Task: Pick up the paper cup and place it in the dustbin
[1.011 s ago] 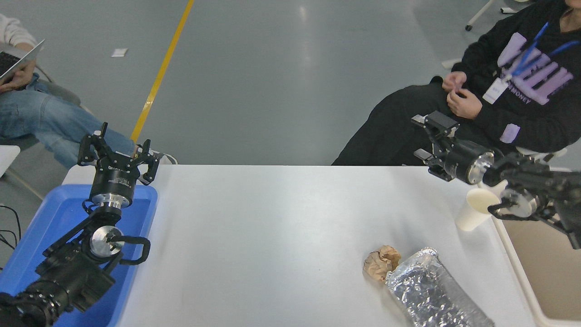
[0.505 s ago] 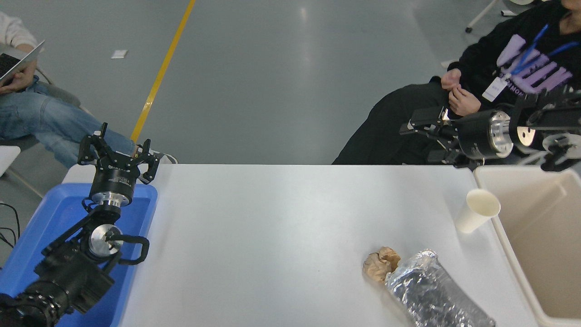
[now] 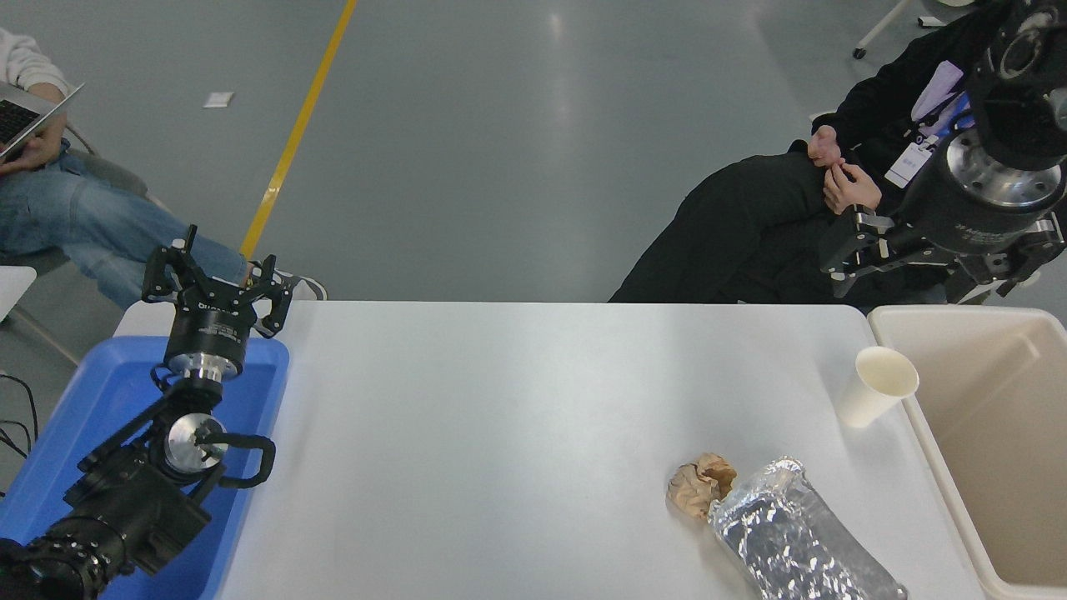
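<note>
**Paper cup stands on the table beside the dustbin, right gripper raised well above it**

The paper cup (image 3: 875,397) stands on the white table (image 3: 500,433) near its far right corner, leaning a little so that its open mouth tips toward the right. Its rolled rim lies just beside the near-left wall of the beige dustbin (image 3: 988,433), which sits off the table's right edge; whether rim and wall touch cannot be told. Nothing grips the cup.

The right gripper (image 3: 863,250) hangs up at the picture's right, beyond the table's far edge and in front of a seated person in black (image 3: 750,225). It points almost straight down, its fingers parted and with nothing between them. The cup lies below it in the picture and slightly to the left, well apart from the fingertips, with bare table and the table's far edge between the two.

The left gripper (image 3: 218,279) is parked at the lower left above the blue tray (image 3: 75,433), fingers spread wide and empty, far across the table from the cup.

Nearer the camera on the table's right half lie a crumpled brown paper ball (image 3: 700,485) and, touching it on its right, a foil-wrapped bottle (image 3: 792,537) that runs toward the bottom edge. Both lie apart from the cup. A second person in jeans (image 3: 75,217) sits at the far left with a laptop.
</note>
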Robot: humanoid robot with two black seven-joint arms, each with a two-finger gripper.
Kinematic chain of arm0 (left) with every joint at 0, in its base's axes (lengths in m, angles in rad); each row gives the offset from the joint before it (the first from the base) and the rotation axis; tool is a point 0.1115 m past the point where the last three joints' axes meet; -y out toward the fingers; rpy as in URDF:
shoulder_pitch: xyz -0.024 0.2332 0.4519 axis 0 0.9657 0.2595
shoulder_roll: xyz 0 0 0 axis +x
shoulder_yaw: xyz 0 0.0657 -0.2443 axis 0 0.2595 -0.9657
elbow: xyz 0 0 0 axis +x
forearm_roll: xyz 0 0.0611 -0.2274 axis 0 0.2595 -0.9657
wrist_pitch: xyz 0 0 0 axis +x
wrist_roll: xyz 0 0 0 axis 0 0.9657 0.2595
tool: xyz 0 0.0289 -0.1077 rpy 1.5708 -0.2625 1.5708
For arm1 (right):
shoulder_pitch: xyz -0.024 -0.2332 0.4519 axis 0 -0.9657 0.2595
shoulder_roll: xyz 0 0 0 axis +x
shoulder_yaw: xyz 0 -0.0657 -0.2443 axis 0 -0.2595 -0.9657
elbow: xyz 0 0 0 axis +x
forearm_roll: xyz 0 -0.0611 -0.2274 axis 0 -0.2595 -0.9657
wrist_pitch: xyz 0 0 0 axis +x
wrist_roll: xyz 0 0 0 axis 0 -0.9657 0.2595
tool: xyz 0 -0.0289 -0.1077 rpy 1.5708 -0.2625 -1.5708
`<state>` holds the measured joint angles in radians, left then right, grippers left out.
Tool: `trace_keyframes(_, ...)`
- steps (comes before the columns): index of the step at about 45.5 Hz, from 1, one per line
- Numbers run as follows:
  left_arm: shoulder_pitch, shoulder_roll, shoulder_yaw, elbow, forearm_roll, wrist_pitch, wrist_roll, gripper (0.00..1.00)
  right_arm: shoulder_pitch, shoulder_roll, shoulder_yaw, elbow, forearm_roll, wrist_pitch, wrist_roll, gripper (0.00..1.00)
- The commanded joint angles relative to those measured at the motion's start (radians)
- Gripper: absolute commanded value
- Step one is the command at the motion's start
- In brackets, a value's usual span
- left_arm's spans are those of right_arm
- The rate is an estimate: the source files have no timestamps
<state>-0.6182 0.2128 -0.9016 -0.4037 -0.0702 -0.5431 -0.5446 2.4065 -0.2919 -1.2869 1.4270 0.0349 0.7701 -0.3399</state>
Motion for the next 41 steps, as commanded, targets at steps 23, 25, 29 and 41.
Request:
trace_keyframes(23, 0.0, -0.001, 0.001, 0.0, 0.001, 0.002, 0.0, 0.99, -0.013, 0.013, -0.015, 0.024, -0.012, 0.015, -0.054, 1.0)
trace_keyframes(25, 0.0, 0.0, 0.001, 0.0, 0.0, 0.0, 0.0, 0.99, -0.041, -0.01, -0.015, 0.024, -0.015, -0.027, -0.054, 1.0)
trace_keyframes(29, 0.0, 0.0, 0.001, 0.0, 0.001, 0.0, 0.0, 0.99, -0.105, -0.049, -0.015, 0.023, -0.018, -0.145, -0.054, 1.0)
trace_keyframes(41, 0.0, -0.001, 0.0, -0.001, 0.0, 0.0, 0.0, 0.99, -0.285, -0.095, -0.012, -0.02, -0.194, -0.475, -0.048, 1.0)
